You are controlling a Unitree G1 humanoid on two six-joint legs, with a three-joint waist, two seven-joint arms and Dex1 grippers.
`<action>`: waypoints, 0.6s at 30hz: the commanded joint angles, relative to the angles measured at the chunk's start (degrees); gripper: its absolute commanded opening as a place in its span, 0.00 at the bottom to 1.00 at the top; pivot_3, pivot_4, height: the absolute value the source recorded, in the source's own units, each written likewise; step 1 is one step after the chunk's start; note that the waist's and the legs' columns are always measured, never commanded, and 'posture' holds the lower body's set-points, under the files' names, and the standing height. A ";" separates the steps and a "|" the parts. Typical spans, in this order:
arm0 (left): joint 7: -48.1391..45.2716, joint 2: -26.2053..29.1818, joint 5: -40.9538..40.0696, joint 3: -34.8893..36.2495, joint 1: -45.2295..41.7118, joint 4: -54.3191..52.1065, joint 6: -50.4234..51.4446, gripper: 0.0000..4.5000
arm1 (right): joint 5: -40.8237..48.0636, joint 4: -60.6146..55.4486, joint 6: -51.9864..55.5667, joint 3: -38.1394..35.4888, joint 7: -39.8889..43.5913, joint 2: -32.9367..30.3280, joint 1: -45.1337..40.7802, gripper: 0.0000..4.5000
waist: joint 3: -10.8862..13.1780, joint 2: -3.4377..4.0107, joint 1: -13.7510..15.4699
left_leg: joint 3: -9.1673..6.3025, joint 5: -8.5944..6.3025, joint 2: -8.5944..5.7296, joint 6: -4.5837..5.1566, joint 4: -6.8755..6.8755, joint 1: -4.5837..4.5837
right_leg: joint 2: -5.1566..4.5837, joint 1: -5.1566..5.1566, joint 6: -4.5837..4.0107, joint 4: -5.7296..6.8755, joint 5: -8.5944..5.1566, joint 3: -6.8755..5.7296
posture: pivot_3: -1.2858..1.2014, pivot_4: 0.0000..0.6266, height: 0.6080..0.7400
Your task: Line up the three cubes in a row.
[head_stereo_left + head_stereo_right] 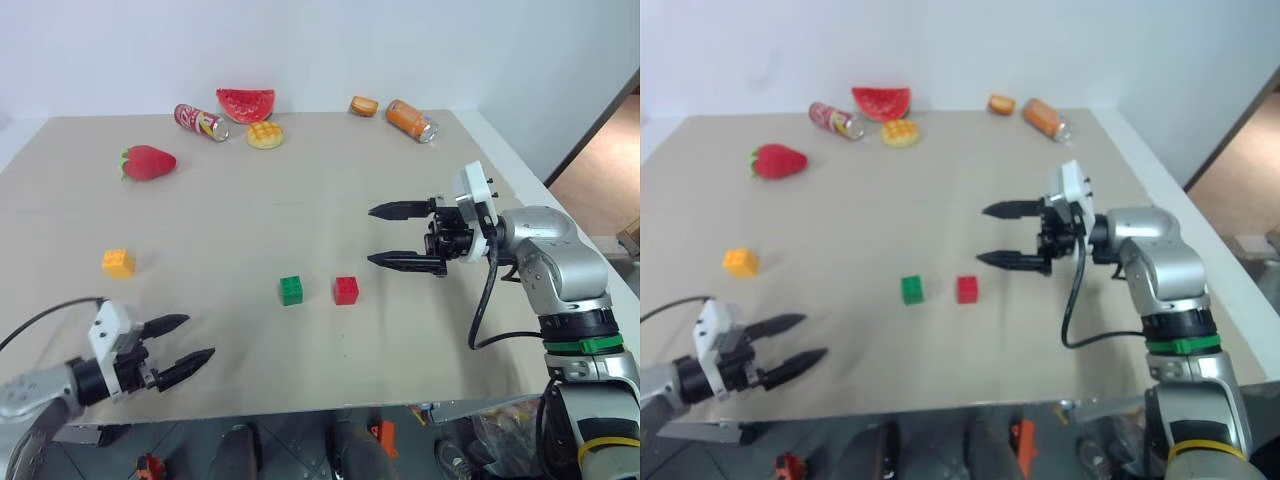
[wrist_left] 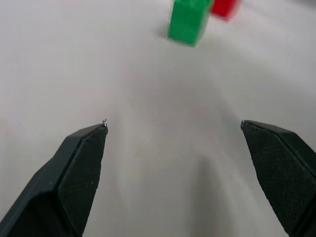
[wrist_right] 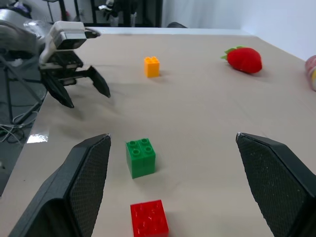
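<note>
My left hand (image 1: 183, 340): low over the surface (image 1: 300, 200), fingers apart, empty.
My right hand (image 1: 385, 236): pointing left, fingers apart, empty.
Writing: none legible.

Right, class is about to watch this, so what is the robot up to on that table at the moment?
It is lining up three small cubes. The green cube and red cube already sit side by side near the table's front edge, a small gap between them. The orange-yellow cube lies apart, well off to the robot's left. Neither gripper holds anything: the left gripper hangs open near the front edge, and the right gripper hovers open just beyond the red cube.
</note>
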 commanded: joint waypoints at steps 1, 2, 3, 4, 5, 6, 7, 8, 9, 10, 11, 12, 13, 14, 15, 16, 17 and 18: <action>12.13 -6.10 -5.47 8.68 1.74 -3.47 1.96 1.00 | -0.11 0.93 -1.60 -0.32 1.19 0.62 -1.76 0.94 | 0.00 0.00 0.09 | -0.03 0.00 0.01 0.00 0.00 0.02 | 0.04 0.00 -0.04 0.00 0.01 -0.02 | 0.52 0.24 1.00; 14.87 -7.65 -4.61 9.47 1.22 -3.26 1.12 1.00 | -0.20 1.27 -1.76 -0.13 1.45 0.91 -1.93 0.94 | 0.00 0.00 0.26 | -0.07 0.01 0.01 0.01 0.01 0.03 | 0.07 0.02 -0.07 0.00 0.03 -0.04 | 0.52 0.24 1.00; 17.72 -8.93 -3.76 10.07 0.47 -2.75 0.76 1.00 | -0.34 1.56 -2.00 0.07 1.66 1.21 -2.07 0.94 | 0.00 -0.01 0.40 | -0.12 0.02 0.00 0.02 0.03 0.05 | 0.10 0.03 -0.12 0.00 0.06 -0.06 | 0.52 0.24 1.00; 20.52 -10.46 -3.20 10.85 -0.63 -1.73 0.02 1.00 | -0.51 1.87 -2.31 0.37 1.88 1.60 -2.25 0.94 | 0.00 0.00 0.50 | -0.16 0.02 0.00 0.02 0.10 0.06 | 0.12 0.05 -0.15 0.00 0.07 -0.08 | 0.52 0.24 1.00; 22.78 -11.76 -2.11 11.35 -1.59 -0.85 -1.23 1.00 | -0.62 2.13 -2.54 0.62 2.15 1.96 -2.44 0.94 | 0.00 0.00 0.54 | -0.21 0.02 0.00 0.02 0.18 0.06 | 0.13 0.06 -0.16 0.00 0.08 -0.09 | 0.52 0.24 1.00; 25.48 -12.62 0.82 11.11 -2.43 0.50 -2.73 1.00 | -0.70 2.43 -2.67 0.82 2.39 2.38 -2.73 0.94 | 0.00 -0.01 0.54 | -0.23 0.01 -0.01 0.01 0.24 0.06 | 0.12 0.08 -0.16 0.00 0.08 -0.10 | 0.52 0.24 1.00; 27.14 -13.21 2.87 10.69 -2.89 1.63 -3.61 1.00 | -0.83 2.74 -2.77 0.96 2.53 2.76 -3.02 0.94 | 0.00 -0.01 0.53 | -0.23 0.01 -0.02 0.01 0.30 0.04 | 0.11 0.12 -0.16 -0.01 0.08 -0.09 | 0.52 0.24 1.00; 27.79 -14.08 4.28 10.15 -3.08 2.43 -5.06 1.00 | -0.95 3.13 -2.89 1.05 2.62 3.15 -3.38 0.94 | -0.01 -0.02 0.51 | -0.19 0.01 -0.03 0.01 0.32 0.02 | 0.10 0.14 -0.16 -0.03 0.09 -0.07 | 0.52 0.24 1.00; 28.46 -14.84 5.33 9.65 -3.25 3.05 -6.15 1.00 | -1.07 3.45 -3.02 1.10 2.69 3.49 -3.67 0.94 | -0.01 -0.02 0.44 | -0.14 0.01 -0.05 0.01 0.33 0.02 | 0.08 0.14 -0.16 -0.07 0.09 -0.02 | 0.52 0.24 1.00; 29.58 -15.34 6.92 8.92 -3.52 3.68 -6.99 1.00 | -1.19 3.74 -3.14 1.15 2.80 3.76 -3.89 0.94 | -0.02 -0.03 0.39 | -0.06 0.01 -0.07 0.00 0.33 0.01 | 0.06 0.13 -0.16 -0.10 0.09 0.05 | 0.52 0.24 1.00; 30.40 -15.72 8.28 8.38 -3.85 4.22 -7.84 1.00 | -1.30 3.96 -3.27 1.18 2.92 3.94 -4.04 0.94 | -0.03 -0.05 0.39 | 0.00 0.00 -0.06 -0.02 0.33 0.00 | 0.05 0.13 -0.16 -0.14 0.10 0.10 | 0.52 0.24 1.00; 31.56 -15.90 9.27 8.05 -4.66 4.80 -8.07 1.00 | -1.32 4.07 -3.29 1.20 3.00 4.10 -4.14 0.94 | -0.05 -0.09 0.41 | 0.02 -0.01 -0.09 -0.03 0.33 -0.03 | 0.03 0.13 -0.15 -0.16 0.10 0.12 | 0.52 0.24 1.00; 32.57 -15.90 10.11 7.84 -5.43 5.35 -8.31 1.00 | -1.29 4.13 -3.26 1.22 3.07 4.25 -4.21 0.94 | -0.06 -0.11 0.44 | 0.01 -0.03 -0.09 -0.05 0.32 -0.05 | 0.04 0.12 -0.13 -0.16 0.11 0.12 | 0.52 0.24 1.00; 33.56 -15.65 11.16 7.70 -6.40 6.19 -8.65 1.00 | -1.30 4.03 -3.27 1.23 3.10 4.33 -4.14 0.94 | -0.06 -0.11 0.55 | 0.00 -0.04 -0.08 -0.07 0.30 -0.06 | 0.05 0.10 -0.13 -0.16 0.11 0.11 | 0.52 0.24 1.00; 34.35 -15.34 11.89 7.69 -7.38 7.19 -8.78 1.00 | -1.33 3.91 -3.25 1.25 3.08 4.43 -4.09 0.94 | -0.06 -0.12 0.60 | -0.04 -0.04 -0.08 -0.07 0.27 -0.06 | 0.08 0.09 -0.12 -0.16 0.11 0.08 | 0.52 0.24 1.00; 34.90 -15.00 12.48 7.69 -8.32 8.29 -8.75 1.00 | -1.28 3.74 -3.16 1.22 3.04 4.51 -4.00 0.94 | -0.07 -0.12 0.65 | -0.09 -0.04 -0.07 -0.07 0.25 -0.08 | 0.10 0.08 -0.11 -0.15 0.10 0.05 | 0.52 0.24 1.00; 35.30 -14.28 13.53 7.34 -9.79 9.97 -8.81 1.00 | -1.17 3.44 -3.06 1.17 2.91 4.54 -3.83 0.94 | -0.06 -0.11 0.65 | -0.10 -0.04 -0.07 -0.07 0.22 -0.07 | 0.11 0.09 -0.11 -0.15 0.10 0.03 | 0.52 0.24 1.00; 35.49 -13.79 14.23 7.10 -10.79 11.17 -8.89 1.00 | -1.09 3.25 -2.98 1.14 2.80 4.58 -3.74 0.94 | -0.06 -0.11 0.65 | -0.11 -0.04 -0.07 -0.07 0.20 -0.07 | 0.12 0.07 -0.11 -0.14 0.09 0.03 | 0.52 0.24 1.00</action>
